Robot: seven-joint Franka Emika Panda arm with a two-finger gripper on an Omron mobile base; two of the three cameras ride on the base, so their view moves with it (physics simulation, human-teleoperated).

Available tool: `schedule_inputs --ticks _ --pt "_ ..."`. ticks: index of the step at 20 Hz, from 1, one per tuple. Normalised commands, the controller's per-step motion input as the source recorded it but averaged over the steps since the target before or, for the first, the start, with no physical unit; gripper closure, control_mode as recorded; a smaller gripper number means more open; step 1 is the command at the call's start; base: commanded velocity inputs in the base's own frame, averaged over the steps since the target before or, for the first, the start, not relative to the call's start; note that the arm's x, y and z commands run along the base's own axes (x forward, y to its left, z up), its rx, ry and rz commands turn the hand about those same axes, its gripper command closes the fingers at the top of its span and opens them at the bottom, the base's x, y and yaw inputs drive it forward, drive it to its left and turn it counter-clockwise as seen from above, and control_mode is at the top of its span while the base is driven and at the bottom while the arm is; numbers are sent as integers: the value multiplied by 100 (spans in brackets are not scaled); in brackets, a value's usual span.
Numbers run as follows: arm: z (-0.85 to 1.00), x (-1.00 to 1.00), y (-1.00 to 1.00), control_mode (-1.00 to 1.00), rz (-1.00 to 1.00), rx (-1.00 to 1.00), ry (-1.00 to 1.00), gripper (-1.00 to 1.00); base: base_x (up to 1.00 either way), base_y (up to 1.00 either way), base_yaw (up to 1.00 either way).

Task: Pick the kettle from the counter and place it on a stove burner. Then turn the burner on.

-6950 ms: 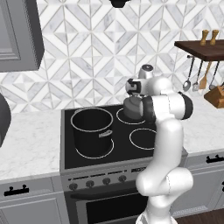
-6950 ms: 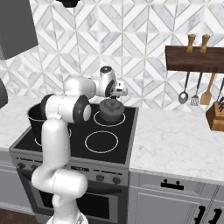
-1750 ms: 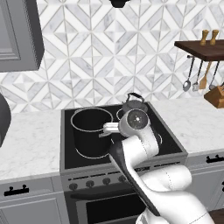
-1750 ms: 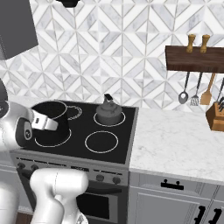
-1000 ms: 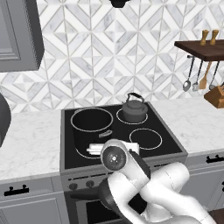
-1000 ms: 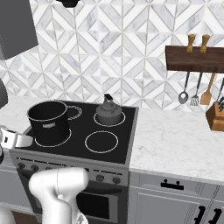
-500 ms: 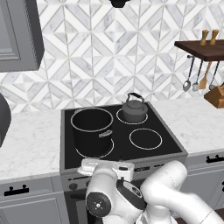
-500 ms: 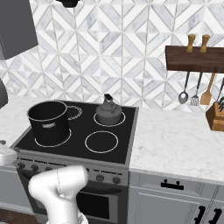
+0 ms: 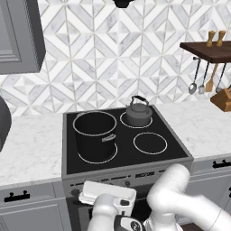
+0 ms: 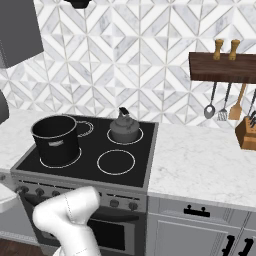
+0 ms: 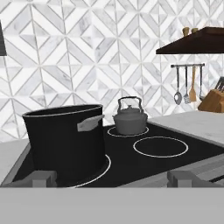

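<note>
End effector (image 11: pixel 112 178) open, facing pot (image 11: pixel 65 141).

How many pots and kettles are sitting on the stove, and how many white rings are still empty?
Kettle: 1
Black pot: 1
Empty rings: 2, the front-right ring and the small back-left ring
Total: 4

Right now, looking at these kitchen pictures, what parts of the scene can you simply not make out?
- The stove knobs: in the right base view, too small to read their settings; the arm covers some in the left base view.
- The gripper: in the hand view, only its two tips show, cut off by the bottom edge.
- The ring under the black pot: the pot hides much of it.
- The kettle: its spout is not clear in the left base view.
</note>
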Motion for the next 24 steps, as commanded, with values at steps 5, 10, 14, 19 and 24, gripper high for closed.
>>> schedule_inputs --ticks 5,10,14,19,24 --pt "-65 8 -17 -100 0 0 -3 -100 0 0 0" --pt "-55 3 -21 -100 0 0 1 -100 0 0 0" --pt "-14 40 -12 -100 0 0 27 -100 0 0 0" --pt "-20 26 -11 -100 1 0 35 -100 0 0 0" --pt "-41 0 -1 -100 0 0 7 -100 0 0 0"
